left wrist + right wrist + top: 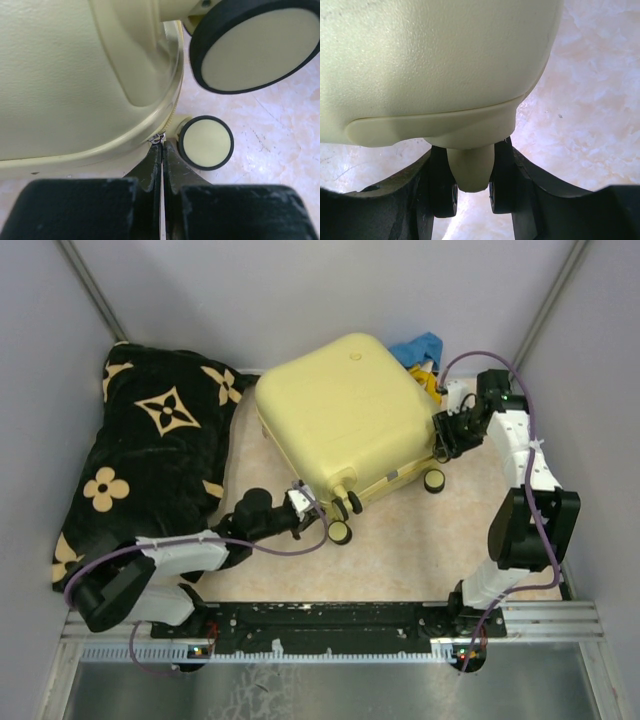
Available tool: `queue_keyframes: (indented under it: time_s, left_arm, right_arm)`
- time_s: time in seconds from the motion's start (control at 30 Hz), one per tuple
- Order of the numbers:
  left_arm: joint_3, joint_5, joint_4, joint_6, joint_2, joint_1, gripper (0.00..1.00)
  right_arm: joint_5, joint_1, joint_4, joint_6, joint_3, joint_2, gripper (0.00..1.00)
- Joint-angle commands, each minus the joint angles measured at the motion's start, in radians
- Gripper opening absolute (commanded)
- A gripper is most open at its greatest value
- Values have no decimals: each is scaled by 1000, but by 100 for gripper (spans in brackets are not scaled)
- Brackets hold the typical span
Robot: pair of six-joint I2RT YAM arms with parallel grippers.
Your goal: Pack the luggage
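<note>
Your luggage [340, 415] lies shut and flat at the middle of the surface [420, 555]. Its black wheels [340, 532] run along the edge that faces 5 o'clock.

Your left gripper [303, 502] sits at the shell's 7 o'clock corner. In the left wrist view its fingers [149, 170] are pressed fully together, with the tips against the seam just beside a small wheel. A silvery bit [157, 139] shows right at the tips, and you cannot tell whether they pinch it.

Your right gripper [447, 432] meets the luggage on its 3 o'clock side. It stands partly closed, with its pads [442, 185] set against either side of a yellow tab [470, 167] that juts from the shell's rim, so it has hold of that tab.

A black blanket with tan flowers [150, 460] lies at 9 o'clock, just beside the luggage's far-left corner. A blue cloth [420, 348] peeks out at 1 o'clock behind it.
</note>
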Motion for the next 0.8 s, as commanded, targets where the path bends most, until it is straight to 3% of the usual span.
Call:
queue_keyframes:
  time_s: [0.0, 0.2, 0.43, 0.63, 0.77]
  left_arm:
    - [-33, -133, 116, -83, -13, -122, 0]
    - [-30, -431, 239, -39, 65, -336, 0]
    - [73, -760, 375, -47, 260, -456, 0]
    - [123, -834, 618, 105, 432, -511, 0]
    - [212, -896, 690, 173, 552, -525, 0]
  right_arm:
    - [-55, 34, -6, 129, -42, -58, 0]
    - [-43, 53, 8, 145, -55, -67, 0]
    - [-20, 61, 9, 145, -65, -76, 0]
    - [-12, 74, 7, 147, -69, -82, 0]
    - [-4, 91, 9, 147, -66, -83, 0]
